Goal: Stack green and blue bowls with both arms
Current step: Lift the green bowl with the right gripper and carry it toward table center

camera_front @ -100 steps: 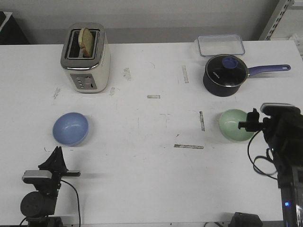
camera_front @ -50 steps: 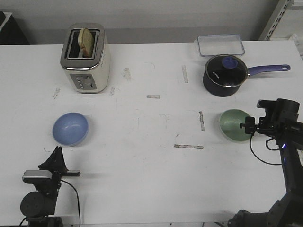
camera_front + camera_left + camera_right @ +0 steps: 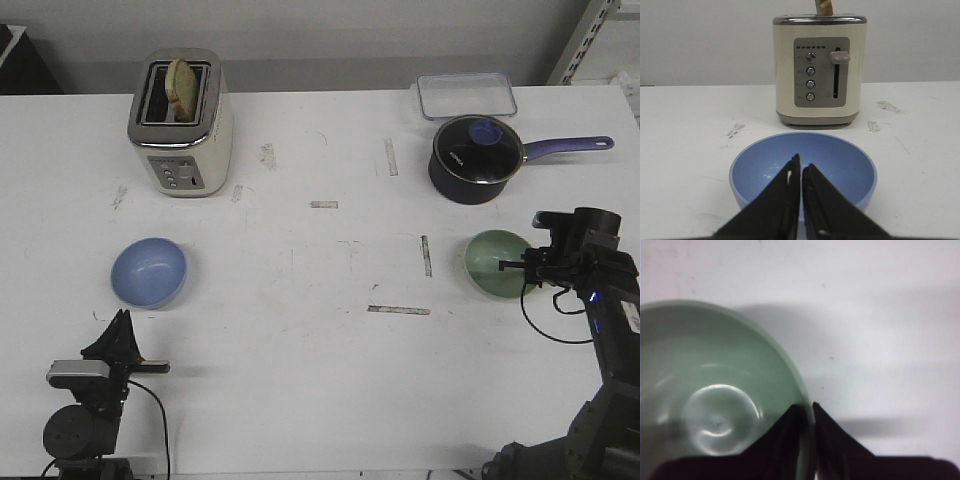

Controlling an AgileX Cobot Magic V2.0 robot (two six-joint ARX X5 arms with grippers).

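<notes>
White table (image 3: pixel 320 350); right gripper (image 3: pixel 807 412) astride green bowl (image 3: pixel 710 410) rim

The right gripper's (image 3: pixel 807 412) fingers are hiding part of the green bowl's (image 3: pixel 715 405) rim, and the frame edge is cropping the bowl. The left gripper (image 3: pixel 801 172) is covering the blue bowl's (image 3: pixel 840 165) near rim.

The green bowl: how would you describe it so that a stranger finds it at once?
Start at the dark saucepan with the purple handle, far right on the table. Nearer the robot sits a small round green bowl, with the right gripper at its rim. The other bowl, far left, is blue.
</notes>
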